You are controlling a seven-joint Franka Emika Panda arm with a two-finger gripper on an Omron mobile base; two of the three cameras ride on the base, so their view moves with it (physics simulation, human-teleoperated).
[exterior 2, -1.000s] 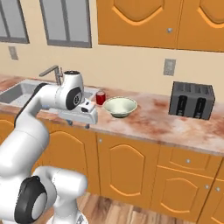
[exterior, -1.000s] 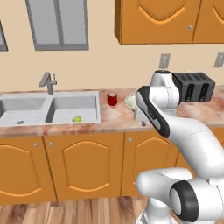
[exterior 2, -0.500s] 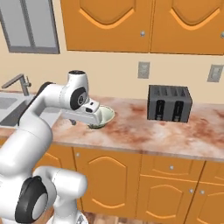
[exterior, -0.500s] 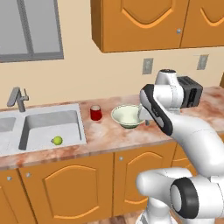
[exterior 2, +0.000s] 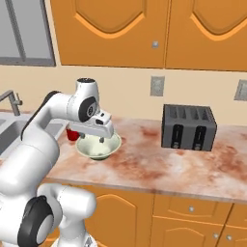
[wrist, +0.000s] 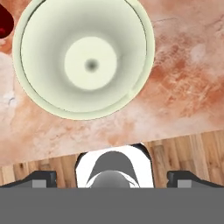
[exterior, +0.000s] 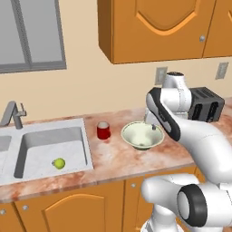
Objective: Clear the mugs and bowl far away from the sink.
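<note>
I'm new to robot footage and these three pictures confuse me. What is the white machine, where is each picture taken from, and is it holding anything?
The white machine is a robot arm on a mobile base in a simulated kitchen. Two pictures come from cameras on the base, behind the arm to its left and right. The third looks down from the hand itself.

On the marble counter sit a pale bowl, a red mug beside it and a dark toaster. The sink holds a small yellow-green ball.

The gripper hangs open above the bowl, holding nothing.
</note>
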